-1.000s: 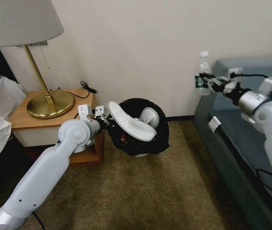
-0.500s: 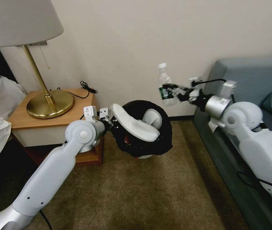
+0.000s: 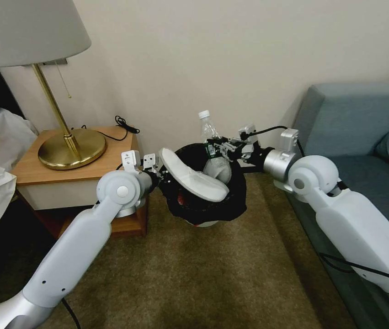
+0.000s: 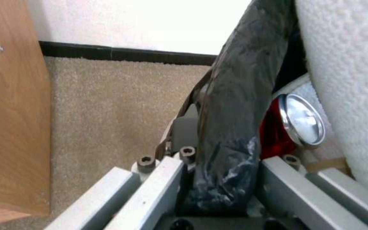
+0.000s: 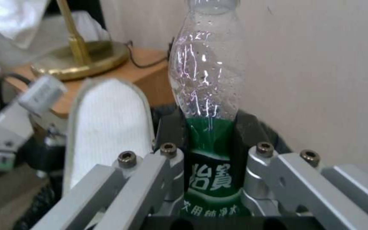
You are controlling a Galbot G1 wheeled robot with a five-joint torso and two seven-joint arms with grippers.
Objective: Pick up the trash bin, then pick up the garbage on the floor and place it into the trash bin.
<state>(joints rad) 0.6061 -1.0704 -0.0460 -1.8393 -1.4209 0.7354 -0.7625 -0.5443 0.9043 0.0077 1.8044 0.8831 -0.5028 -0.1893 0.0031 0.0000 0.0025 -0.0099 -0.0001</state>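
Right gripper (image 3: 219, 148) clamps bottle (image 3: 209, 132) by its green label, upright over bin (image 3: 203, 201) | left gripper (image 4: 222, 179) pinches bin's rim, bin off carpet | slippers (image 3: 189, 176) inside | bottle base hidden

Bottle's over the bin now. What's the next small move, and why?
Probably open the right gripper to drop it. The clear bottle is upright above the trash bin, which the left gripper holds by its rim off the carpet; a white slipper crosses the opening, so it may land on top.
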